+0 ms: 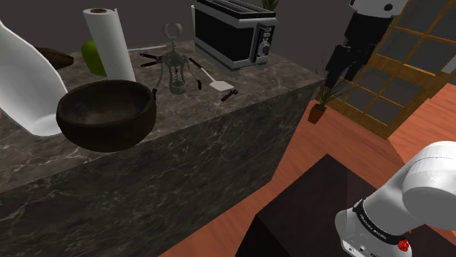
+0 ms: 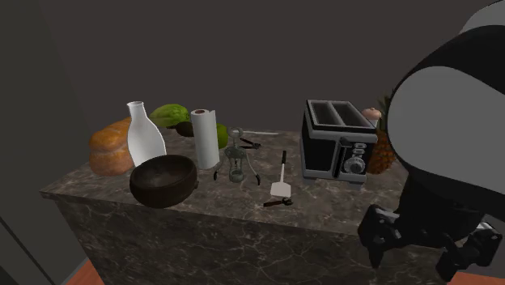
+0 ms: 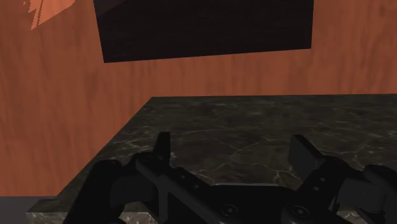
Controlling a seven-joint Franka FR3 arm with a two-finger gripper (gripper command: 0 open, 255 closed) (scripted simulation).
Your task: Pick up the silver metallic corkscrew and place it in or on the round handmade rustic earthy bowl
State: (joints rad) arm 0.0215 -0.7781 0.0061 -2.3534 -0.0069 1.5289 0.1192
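The silver corkscrew (image 1: 174,62) stands upright on the dark marbled desk (image 1: 285,73), upper centre-left in the shoulder view, its two lever arms hanging down at its sides. Just to its left stands a white paper towel roll (image 1: 109,44), and to its right a white spatula (image 1: 212,79) lies flat. The dark brown bowl (image 1: 109,128) sits lower left of the corkscrew, at the desk's front edge, beside a white bottle (image 1: 25,80). A black-and-silver toaster (image 1: 234,33) sits at the top centre. The pincer (image 3: 234,153) is spread, with nothing between its fingers, and hangs in the upper right, well apart from the corkscrew.
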